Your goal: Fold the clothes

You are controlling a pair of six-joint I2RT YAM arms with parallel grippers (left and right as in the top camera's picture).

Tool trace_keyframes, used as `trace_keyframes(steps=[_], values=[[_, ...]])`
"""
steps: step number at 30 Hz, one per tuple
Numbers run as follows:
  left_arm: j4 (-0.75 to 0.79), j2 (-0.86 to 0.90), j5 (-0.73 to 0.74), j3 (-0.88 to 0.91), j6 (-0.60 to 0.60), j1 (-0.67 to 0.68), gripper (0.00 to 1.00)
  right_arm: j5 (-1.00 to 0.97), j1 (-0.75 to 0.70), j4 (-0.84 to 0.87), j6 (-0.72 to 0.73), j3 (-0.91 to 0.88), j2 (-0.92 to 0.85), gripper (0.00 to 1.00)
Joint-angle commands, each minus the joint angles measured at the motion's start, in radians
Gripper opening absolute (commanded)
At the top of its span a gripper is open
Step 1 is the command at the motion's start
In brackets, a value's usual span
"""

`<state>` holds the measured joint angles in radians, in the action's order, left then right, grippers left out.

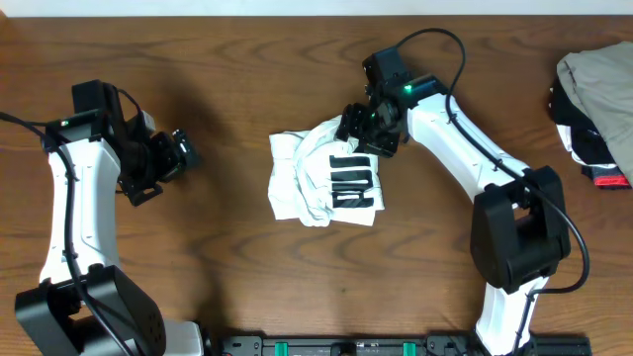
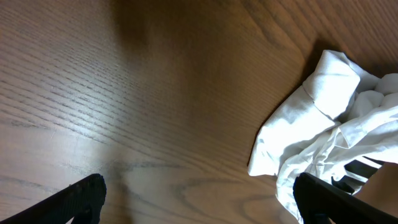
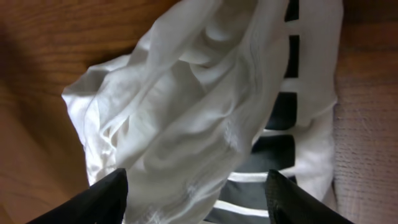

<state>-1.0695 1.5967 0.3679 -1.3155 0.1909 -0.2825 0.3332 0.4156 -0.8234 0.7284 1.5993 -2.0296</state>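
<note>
My right hand (image 3: 196, 177) is straddling the bunched T-shirt (image 1: 297, 178), apparently released; closing here, I'm risking pinching several layers together.

Your overhead camera looks straight down on the whole tabletop (image 1: 247, 277) from well above. Your left wrist camera rides low over bare wood, facing the white T-shirt (image 2: 323, 118) from its side. Your right wrist camera hangs close above that same T-shirt, with cloth and black lettering (image 3: 281, 111) filling its frame. All three views share the T-shirt.
</note>
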Motion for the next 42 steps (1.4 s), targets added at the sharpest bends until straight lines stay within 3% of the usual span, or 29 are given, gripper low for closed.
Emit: trace_keyframes(steps=[1,4,10,12,16,19,35,38,42], values=[[-0.003,0.0,0.009,-0.013,0.006,-0.002,0.98,0.016,0.005,0.01,0.038,-0.003,-0.019,0.6],[-0.003,0.0,0.009,-0.013,0.006,-0.002,0.98,0.016,0.015,0.024,0.038,-0.003,-0.02,0.53],[-0.003,0.0,0.009,-0.013,0.006,-0.002,0.98,0.016,0.05,0.072,0.046,-0.004,-0.024,0.53],[-0.003,0.0,0.009,-0.013,0.006,-0.002,0.98,0.015,0.059,0.088,0.057,-0.004,-0.03,0.48],[-0.003,0.0,0.009,-0.013,0.006,-0.002,0.98,0.015,0.071,0.117,0.064,-0.004,-0.034,0.27],[-0.003,0.0,0.009,-0.013,0.006,-0.002,0.98,0.016,0.079,0.151,0.079,-0.004,-0.034,0.01],[-0.003,0.0,0.009,-0.013,0.006,-0.002,0.98,0.015,0.183,0.475,0.226,-0.003,-0.043,0.02],[-0.003,0.0,0.009,-0.013,0.006,-0.002,0.98,0.016,0.2,0.492,0.244,-0.003,-0.068,0.08],[-0.003,0.0,0.009,-0.013,0.006,-0.002,0.98,0.051,0.223,0.527,0.233,-0.003,-0.106,0.02]])
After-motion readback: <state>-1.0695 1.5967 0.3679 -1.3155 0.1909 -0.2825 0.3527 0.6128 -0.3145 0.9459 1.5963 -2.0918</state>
